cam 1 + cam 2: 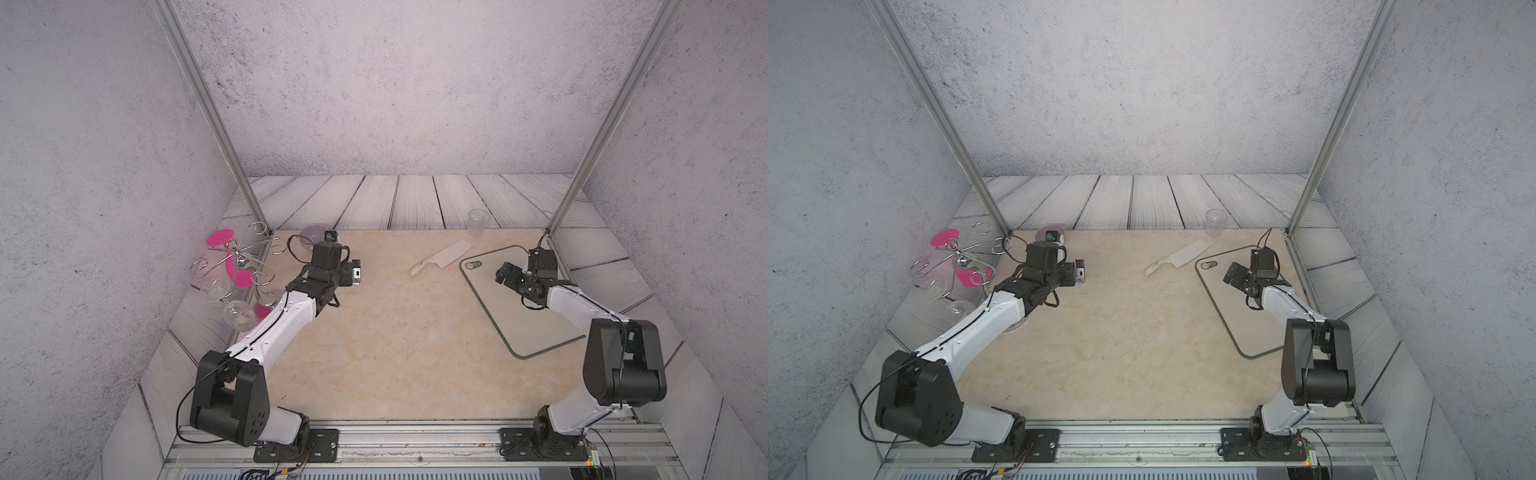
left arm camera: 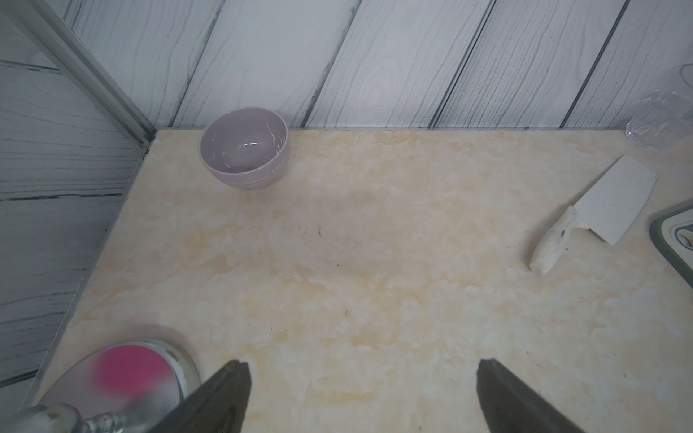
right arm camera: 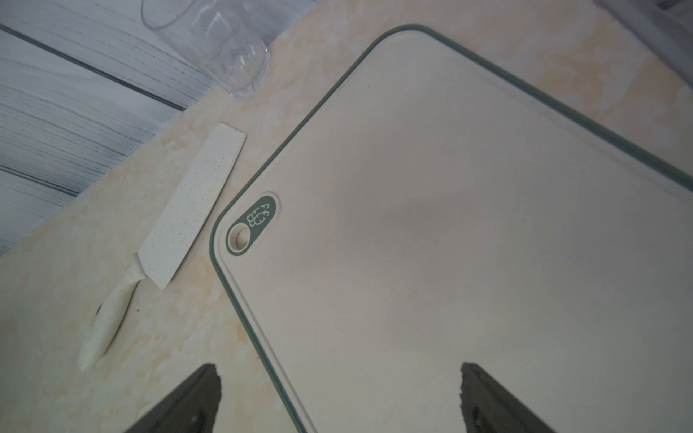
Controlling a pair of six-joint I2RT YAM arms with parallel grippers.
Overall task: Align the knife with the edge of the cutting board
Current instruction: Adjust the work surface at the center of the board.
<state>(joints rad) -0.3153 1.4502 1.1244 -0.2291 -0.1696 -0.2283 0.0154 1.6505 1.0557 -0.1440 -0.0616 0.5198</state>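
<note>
Cream knife lies just beside the cutting board; left end effector and right end effector gape wide, empty.

A matt, finely speckled finish is seen on the knife; the cutting board is shown smooth and matt. The bowl is glazed glossy, the cup is formed of clear plastic.

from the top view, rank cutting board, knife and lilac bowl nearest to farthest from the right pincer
1. cutting board, directly beneath the right pincer
2. knife, on the table beside the board's corner
3. bowl, at the far left corner
</note>
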